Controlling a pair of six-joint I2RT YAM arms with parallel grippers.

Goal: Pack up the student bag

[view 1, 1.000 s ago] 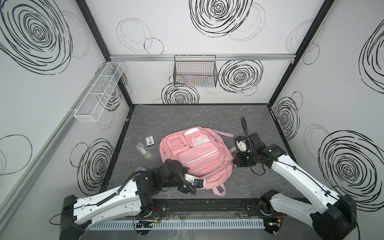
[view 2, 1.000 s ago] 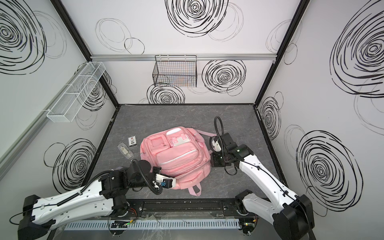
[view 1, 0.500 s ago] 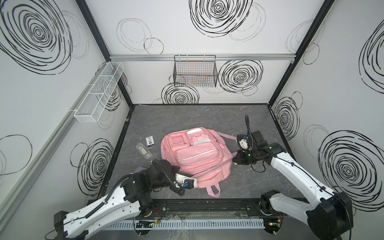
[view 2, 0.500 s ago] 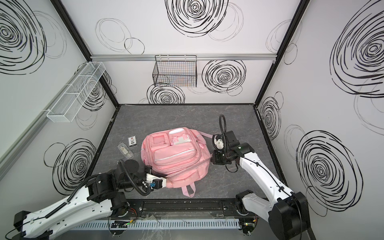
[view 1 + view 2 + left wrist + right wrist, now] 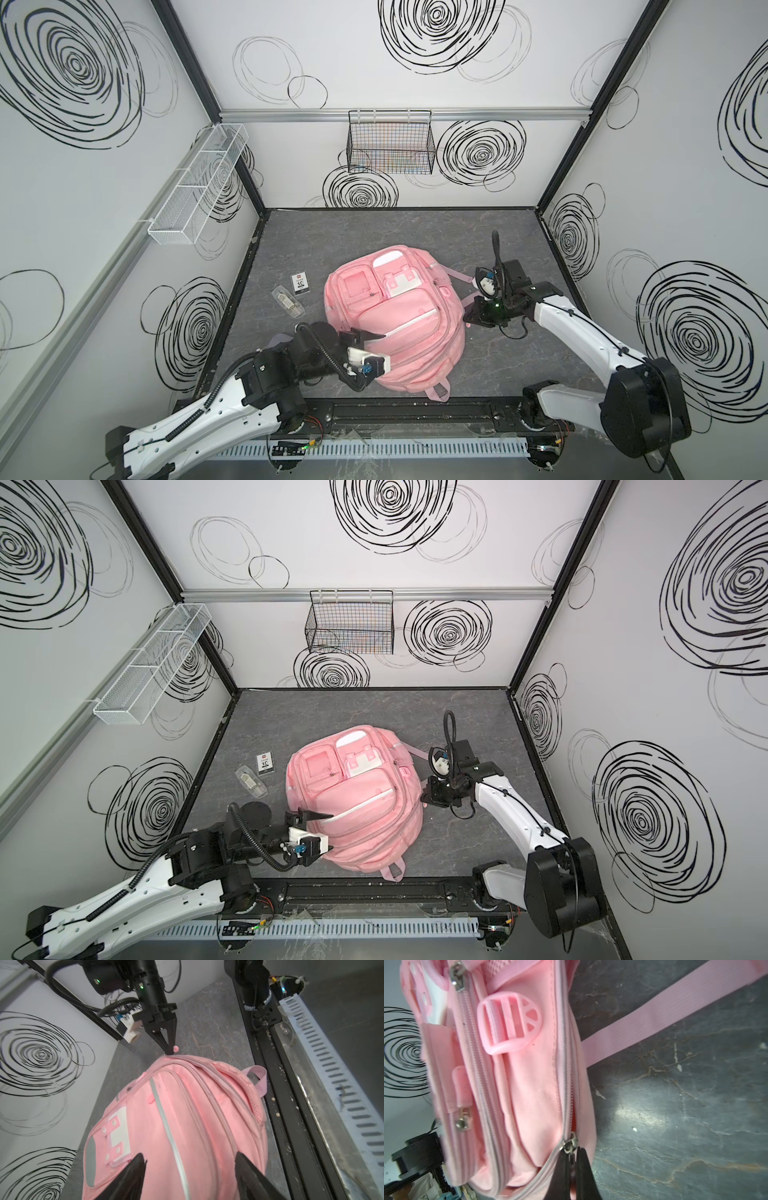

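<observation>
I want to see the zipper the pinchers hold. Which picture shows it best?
Right wrist view: the zipper pull sits close-up at the shut right gripper. The left wrist view shows it tiny; both top views barely.

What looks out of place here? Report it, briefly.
Nothing is spilled or damaged. The student bag lies flat and askew, one strap trailing across the mat. A clear pouch and a small card lie on the mat beside it, not packed.
</observation>
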